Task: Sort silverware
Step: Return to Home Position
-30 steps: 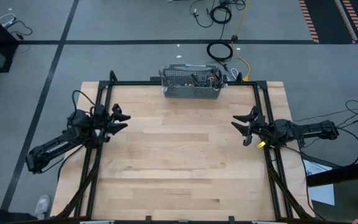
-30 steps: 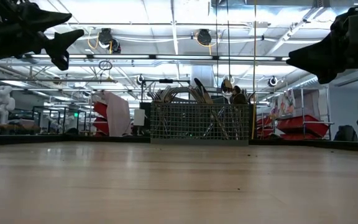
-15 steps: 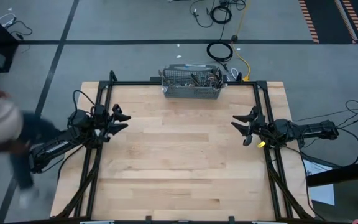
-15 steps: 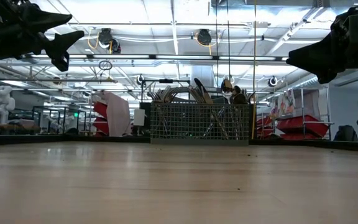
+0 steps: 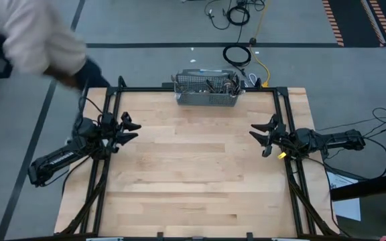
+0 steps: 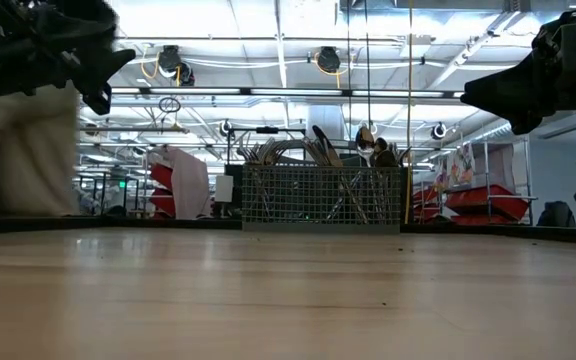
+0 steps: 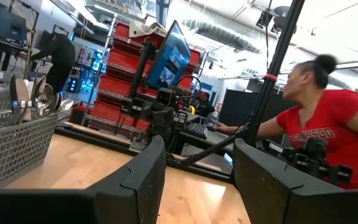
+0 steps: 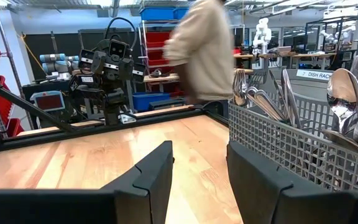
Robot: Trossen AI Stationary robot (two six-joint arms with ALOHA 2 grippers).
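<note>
Right wrist view, unlike high view: distinct spoons (image 8: 344,87) upright in basket (image 8: 291,146).

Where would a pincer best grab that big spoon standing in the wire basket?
Probably grip the spoon just below its bowl, coming straight down: it stands bowl-up above the basket rim, and mesh cages the handle. The left pincer and right pincer wait open.

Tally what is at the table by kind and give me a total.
Wire basket: 1
Grippers: 2, the left gripper and the right gripper, both open and empty
Silverware: standing in the basket, too bunched to count
Total: 3 countable things
</note>
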